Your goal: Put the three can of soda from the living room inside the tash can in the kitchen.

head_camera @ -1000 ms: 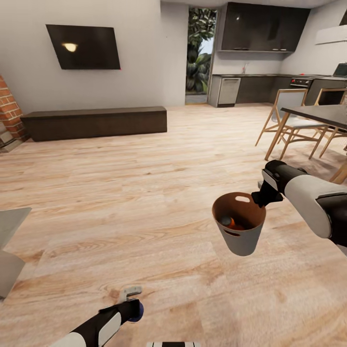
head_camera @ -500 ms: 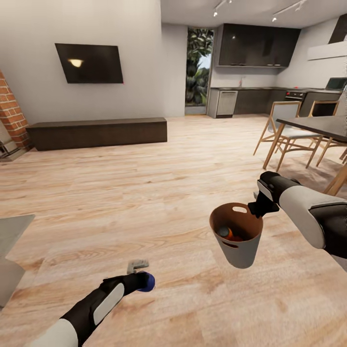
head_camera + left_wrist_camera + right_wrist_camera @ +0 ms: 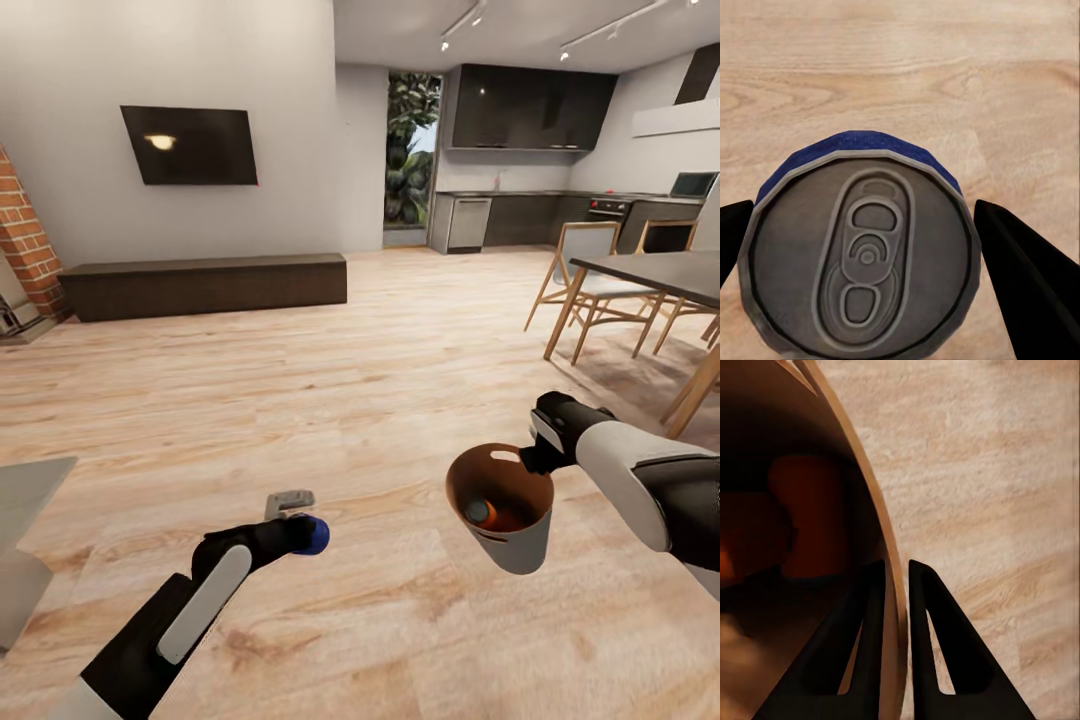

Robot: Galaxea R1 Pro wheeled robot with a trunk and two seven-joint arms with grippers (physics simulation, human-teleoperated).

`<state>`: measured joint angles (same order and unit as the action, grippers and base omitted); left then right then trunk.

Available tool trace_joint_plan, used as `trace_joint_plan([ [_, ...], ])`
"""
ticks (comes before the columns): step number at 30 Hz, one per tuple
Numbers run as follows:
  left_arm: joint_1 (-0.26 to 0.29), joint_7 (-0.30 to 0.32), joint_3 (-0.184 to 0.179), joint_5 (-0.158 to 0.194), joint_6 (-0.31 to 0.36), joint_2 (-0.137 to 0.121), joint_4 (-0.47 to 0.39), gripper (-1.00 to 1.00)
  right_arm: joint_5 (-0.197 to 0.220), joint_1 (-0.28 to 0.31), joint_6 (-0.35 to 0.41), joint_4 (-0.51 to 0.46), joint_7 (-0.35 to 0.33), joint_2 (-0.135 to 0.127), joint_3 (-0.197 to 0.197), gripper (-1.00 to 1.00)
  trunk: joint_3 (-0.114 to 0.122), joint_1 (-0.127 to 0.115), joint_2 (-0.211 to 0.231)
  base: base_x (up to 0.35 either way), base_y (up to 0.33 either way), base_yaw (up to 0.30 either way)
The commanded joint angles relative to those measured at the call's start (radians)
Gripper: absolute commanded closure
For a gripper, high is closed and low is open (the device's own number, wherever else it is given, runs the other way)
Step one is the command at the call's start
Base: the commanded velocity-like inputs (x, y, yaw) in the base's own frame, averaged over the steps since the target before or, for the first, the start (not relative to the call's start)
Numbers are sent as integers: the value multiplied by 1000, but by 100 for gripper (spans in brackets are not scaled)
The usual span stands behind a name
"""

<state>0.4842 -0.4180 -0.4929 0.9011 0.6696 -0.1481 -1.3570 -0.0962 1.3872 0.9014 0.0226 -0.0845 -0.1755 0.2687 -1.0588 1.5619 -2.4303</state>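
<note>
My right gripper (image 3: 527, 462) is shut on the rim of the copper-brown trash can (image 3: 512, 548) and holds it above the wooden floor. In the right wrist view the two fingers (image 3: 916, 607) pinch the thin wall (image 3: 862, 472), one inside and one outside. An orange soda can (image 3: 480, 512) lies inside the bin, and orange shapes (image 3: 810, 517) show in there too. My left gripper (image 3: 300, 531) is shut on a soda can (image 3: 315, 536) with a blue side. Its silver-grey top (image 3: 866, 255) sits between the black fingers (image 3: 1020, 285).
A long dark bench (image 3: 205, 285) and a black TV (image 3: 190, 145) stand at the far left, beside a brick fireplace (image 3: 25, 245). A dining table (image 3: 650, 268) with wooden chairs (image 3: 590, 285) is at the right. Kitchen cabinets (image 3: 530, 105) lie far ahead. A glass table corner (image 3: 25, 480) is near left.
The head camera has tilted up, showing more ceiling. My left arm has reached further forward with the blue can. The right gripper has kept hold of the bin, a little lower in the picture.
</note>
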Motion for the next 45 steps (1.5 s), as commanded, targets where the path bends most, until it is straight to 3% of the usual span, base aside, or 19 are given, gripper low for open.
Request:
trace_joint_plan([
  [1, -1, -26, 9, 16, 31, 1, -46, 100, 18, -6, -11, 0, 1, 1, -17, 100, 3, -4, 7, 0, 0, 0],
  [6, -1, -113, 24, 49, 109, 5, -150, 100, 19, -23, -34, 0, 11, 5, -18, 100, 19, -23, 42, 0, 0, 0],
  [12, 1, -139, 28, 87, 164, 15, -211, 100, 19, -54, -84, 2, 49, 27, -19, 100, 38, -46, 84, 0, 0, 0],
  [16, 2, -142, 27, 148, 181, 18, -228, 100, 21, -89, -158, 4, 177, 75, -48, 100, 50, -62, 112, 0, 0, 0],
  [20, 2, -142, 26, 186, 185, 22, -232, 100, 21, -137, -228, 7, 339, 118, -141, 100, 63, -77, 140, 0, 0, 0],
  [24, 3, -142, 22, 226, 187, 50, -234, 100, 20, -177, -292, 10, 411, 151, -169, 100, 75, -92, 168, 0, 0, 0],
  [34, 9, -138, 19, 247, 190, 97, -235, 100, 21, -242, -370, 10, 465, 171, -186, 100, 107, -131, 238, 0, 0, 0],
  [41, 8, -134, 17, 248, 191, 102, -235, 100, 21, -247, -371, 14, 472, 172, -231, 100, 129, -157, 287, 0, 0, 0],
  [45, 8, -131, 17, 248, 191, 103, -235, 100, 22, -252, -370, 17, 526, 183, -237, 100, 141, -173, 315, 0, 0, 0],
])
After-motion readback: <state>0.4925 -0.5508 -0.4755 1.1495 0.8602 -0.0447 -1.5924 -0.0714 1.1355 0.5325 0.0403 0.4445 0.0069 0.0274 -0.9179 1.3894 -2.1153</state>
